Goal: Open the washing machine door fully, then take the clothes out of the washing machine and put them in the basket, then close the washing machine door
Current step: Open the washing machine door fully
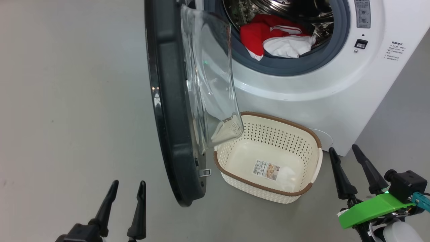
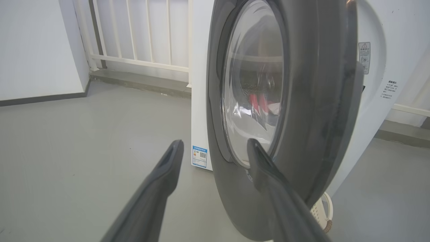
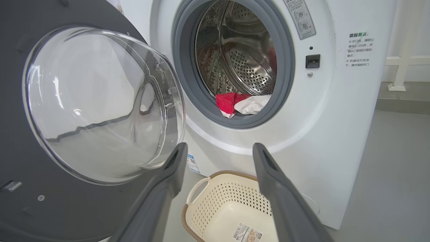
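At 12 to 2 o'clock of the head view, the washing machine [image 1: 319,94], white, mouth uncovered. Swung out at 9 o'clock of that mouth, the washing machine door [image 1: 168,101], nearly edge-on to the head camera, black rim running from 12 down to 6 o'clock, clear glass bowl [image 1: 211,77] bulging toward 3 o'clock.

Low in the drum [image 3: 242,60], against the grey rubber ring [image 1: 285,65], the clothes [image 1: 272,37]: a red piece with white trim at 9 o'clock of the pile, a white piece at 3 o'clock, both lapping onto the ring's lower lip.

On the floor [image 1: 67,101] just in front of the machine, at 5 o'clock of the door, the basket [image 1: 268,134], upright, with a label sticker [image 1: 267,169] on its bottom. Near corner tucked under the glass bowl; contact with it not clear.

At 7 o'clock of the head view, the left gripper [image 1: 129,182], fingers spread wide, gripping nothing, apart from the door's outer face and, in the left wrist view, pointed at that face.

At 4 o'clock, the right gripper [image 1: 342,148], fingers likewise spread, gripping nothing, just beside the basket's white handle [image 1: 320,164] and clear of it. In the right wrist view, aimed between basket and open mouth.
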Tool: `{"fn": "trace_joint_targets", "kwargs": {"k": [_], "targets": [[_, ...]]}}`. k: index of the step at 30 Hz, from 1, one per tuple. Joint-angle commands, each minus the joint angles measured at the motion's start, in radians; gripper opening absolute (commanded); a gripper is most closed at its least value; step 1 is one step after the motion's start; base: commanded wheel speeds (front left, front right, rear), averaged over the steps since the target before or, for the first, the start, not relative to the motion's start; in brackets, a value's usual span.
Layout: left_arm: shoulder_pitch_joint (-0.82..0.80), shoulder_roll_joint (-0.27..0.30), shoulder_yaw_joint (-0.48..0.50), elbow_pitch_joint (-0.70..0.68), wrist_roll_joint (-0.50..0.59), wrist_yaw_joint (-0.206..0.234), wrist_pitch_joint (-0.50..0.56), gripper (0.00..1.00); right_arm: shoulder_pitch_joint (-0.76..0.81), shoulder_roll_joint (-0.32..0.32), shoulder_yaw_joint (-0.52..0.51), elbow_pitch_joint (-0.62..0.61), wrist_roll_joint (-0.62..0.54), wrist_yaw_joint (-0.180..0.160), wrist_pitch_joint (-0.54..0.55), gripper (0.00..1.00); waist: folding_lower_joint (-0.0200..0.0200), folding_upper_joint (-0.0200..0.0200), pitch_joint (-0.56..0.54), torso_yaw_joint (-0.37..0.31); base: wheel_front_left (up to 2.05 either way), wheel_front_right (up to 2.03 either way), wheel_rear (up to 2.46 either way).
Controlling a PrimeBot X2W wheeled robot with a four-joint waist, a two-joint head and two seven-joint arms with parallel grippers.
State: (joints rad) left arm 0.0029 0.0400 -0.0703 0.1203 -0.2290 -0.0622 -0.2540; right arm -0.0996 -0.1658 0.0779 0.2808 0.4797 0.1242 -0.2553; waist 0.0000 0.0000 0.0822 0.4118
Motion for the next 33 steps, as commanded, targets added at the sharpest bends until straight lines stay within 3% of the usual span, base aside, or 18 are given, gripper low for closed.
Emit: {"fn": "trace_joint_targets", "kwargs": {"k": [1,23,24,25,26,33], "targets": [[-0.017,0.010,0.034,-0.023,0.008,-0.003,-0.008,1.00,0.005,-0.002,0.008,-0.033,-0.016,0.007,-0.006,1.00,0.0000,0.0000,0.001,0.001,0.00,0.00,0.00],[-0.028,0.010,0.043,-0.024,-0.003,0.007,-0.008,1.00,0.057,0.024,-0.041,-0.019,-0.081,0.007,-0.006,1.00,0.0000,0.0000,0.006,0.003,0.00,0.00,0.00],[-0.030,0.010,0.046,-0.024,-0.009,0.009,-0.008,0.80,0.057,0.024,-0.041,-0.020,-0.082,0.007,-0.006,1.00,0.0000,0.0000,0.006,0.003,0.00,0.00,0.00],[-0.033,0.010,0.050,-0.027,-0.020,0.012,-0.008,0.36,0.057,0.024,-0.041,-0.020,-0.083,0.007,-0.006,1.00,0.0000,0.0000,0.006,0.003,0.00,0.00,0.00],[-0.035,0.010,0.054,-0.030,-0.030,0.013,-0.008,0.00,0.057,0.023,-0.041,-0.020,-0.086,0.007,-0.006,1.00,0.0000,0.0000,0.005,0.003,0.00,0.00,0.00],[-0.068,0.010,0.096,-0.134,-0.063,0.025,-0.008,0.00,0.057,0.021,-0.039,-0.021,-0.099,0.007,-0.006,1.00,0.0000,0.0000,0.008,0.004,0.00,0.00,0.00]]}}
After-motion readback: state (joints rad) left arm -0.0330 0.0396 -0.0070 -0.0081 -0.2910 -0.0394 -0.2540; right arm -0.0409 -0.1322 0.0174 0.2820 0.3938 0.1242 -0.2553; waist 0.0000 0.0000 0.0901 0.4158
